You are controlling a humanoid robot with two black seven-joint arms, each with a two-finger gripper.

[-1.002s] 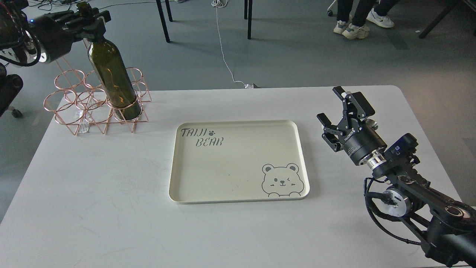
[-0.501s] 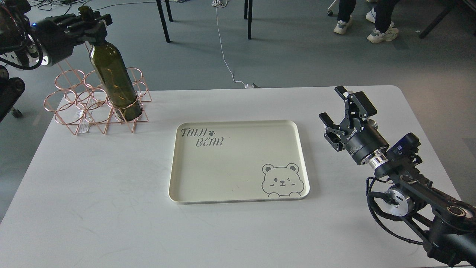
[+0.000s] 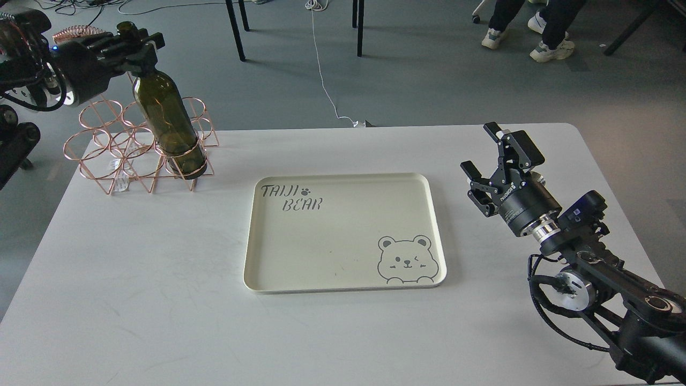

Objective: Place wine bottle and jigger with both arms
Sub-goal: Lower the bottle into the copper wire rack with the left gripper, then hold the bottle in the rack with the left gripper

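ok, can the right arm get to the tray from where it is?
Probably yes: the right gripper hangs open just beside the tray, with only bare table between them.

Single head view, high and angled forward-down over the white table (image 3: 161, 300), floor beyond its far edge.

Count on the white table (image 3: 161, 300): one dark green wine bottle (image 3: 169, 126) at ten o'clock, one rose-gold wire bottle rack (image 3: 115, 155) at ten o'clock, one cream tray (image 3: 343, 284) at centre. Two black grippers: left (image 3: 136, 45), right (image 3: 496, 155).
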